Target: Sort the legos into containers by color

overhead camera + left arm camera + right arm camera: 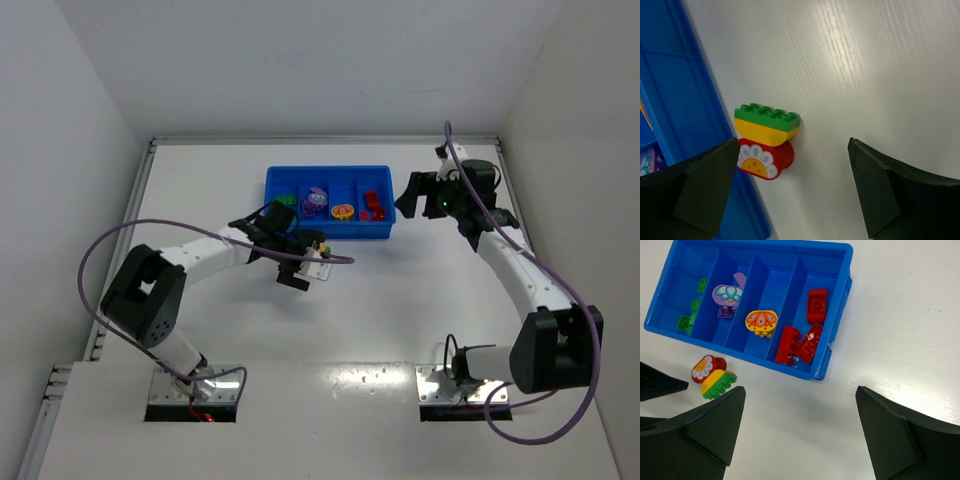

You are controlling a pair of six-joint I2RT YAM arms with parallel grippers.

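Two hands gape empty: left hand point(792, 150) over a flower-printed lego stack point(766, 136) beside the tray point(685, 100), right hand point(800, 395) apart

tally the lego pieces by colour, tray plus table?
red bricks, in blue tray: 3
yellow flower piece, in tray: 1
purple pieces, in tray: 2, overlapping
green bricks, in tray: 3, hard to separate
red-yellow-green stack, on table: 1
total: 10

Bright, even light from overhead fills all three views. Glare streaks the white table point(850, 55) at the upper right of the left wrist view and gleams at bottom centre of the overhead view. The blue tray point(839, 315) casts only a faint, soft shadow. Focus is crisp.
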